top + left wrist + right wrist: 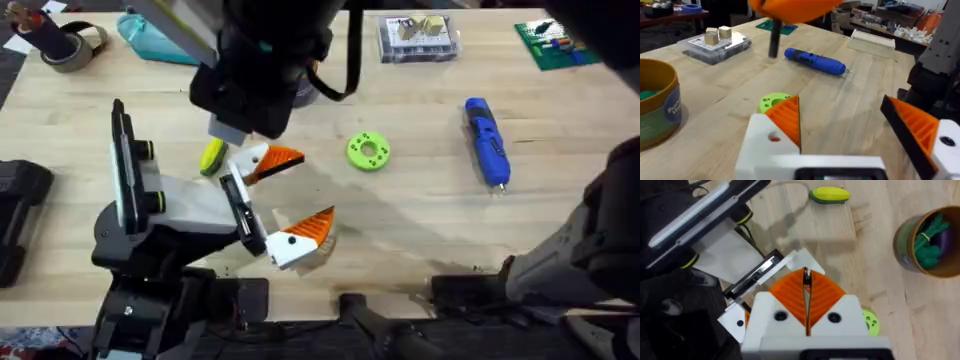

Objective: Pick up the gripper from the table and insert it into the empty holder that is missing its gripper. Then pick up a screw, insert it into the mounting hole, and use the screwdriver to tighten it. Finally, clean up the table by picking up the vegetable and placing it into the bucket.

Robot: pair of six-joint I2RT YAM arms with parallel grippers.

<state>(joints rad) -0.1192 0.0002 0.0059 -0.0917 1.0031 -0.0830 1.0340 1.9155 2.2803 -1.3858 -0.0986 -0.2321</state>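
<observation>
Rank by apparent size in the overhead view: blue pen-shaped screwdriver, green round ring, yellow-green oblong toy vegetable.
1. Blue pen-shaped screwdriver, clearly the longest.
2. Green round ring with a centre hole.
3. Yellow-green oblong toy vegetable, though the dark arm above partly covers it, so ranks 2 and 3 are unsure.

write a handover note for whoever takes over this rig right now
Left gripper: open, empty, low over the light wooden table.
Right gripper: shut on a thin dark rod, probably the screw, above the grey-and-white mechanism.
Small orange ridged wedge finger sits at the slim white black-edged holder plate; I cannot tell if it is fully seated.
Bright blue pen-shaped screwdriver lies on the table, untouched.
Yellow-green toy vegetable lies beside the mechanism, not in the round tan bucket.
Left to do: insert the screw, tighten it, bin the vegetable.
</observation>
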